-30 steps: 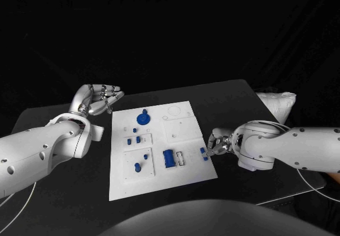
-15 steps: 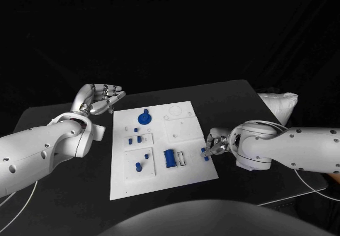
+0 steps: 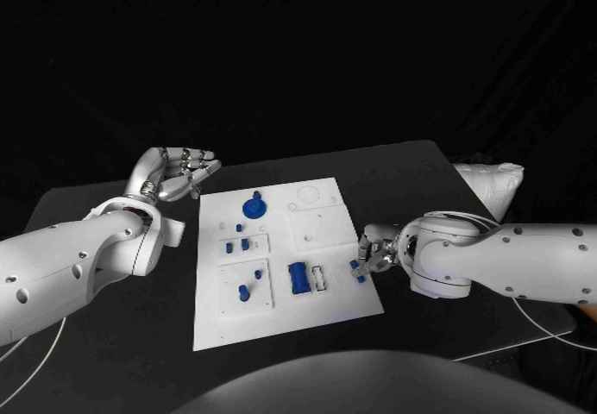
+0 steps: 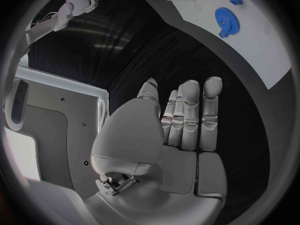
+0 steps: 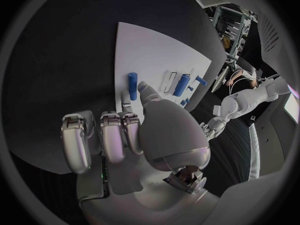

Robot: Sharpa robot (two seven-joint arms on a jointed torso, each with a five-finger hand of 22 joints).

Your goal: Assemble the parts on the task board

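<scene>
The white task board point(image 3: 326, 231) lies mid-table. On it sit a blue gear point(image 3: 253, 207), two small blue pieces point(image 3: 235, 246), a blue block point(image 3: 298, 278) beside a white slot frame point(image 3: 318, 279), and two more blue pieces point(image 3: 247, 286). A blue bar point(image 3: 358, 266) lies at the board's right edge. My right hand point(image 3: 377, 252) is at that edge, fingers curled in; its thumb tip point(image 5: 145, 90) lies right beside the bar point(image 5: 132, 86), and whether it touches I cannot tell. My left hand point(image 3: 174, 172) is raised off the board's far left corner and holds nothing, its fingers point(image 4: 187, 115) bent.
The black table point(image 3: 124, 328) surrounds the board, with bare strips to its left and in front. The table's right front corner point(image 3: 566, 321) is close in front of my right arm, and a thin white cable point(image 3: 523, 338) runs along it.
My right hand has edged slightly towards the board's right edge. The blue bar and my left hand have stayed where they were.
</scene>
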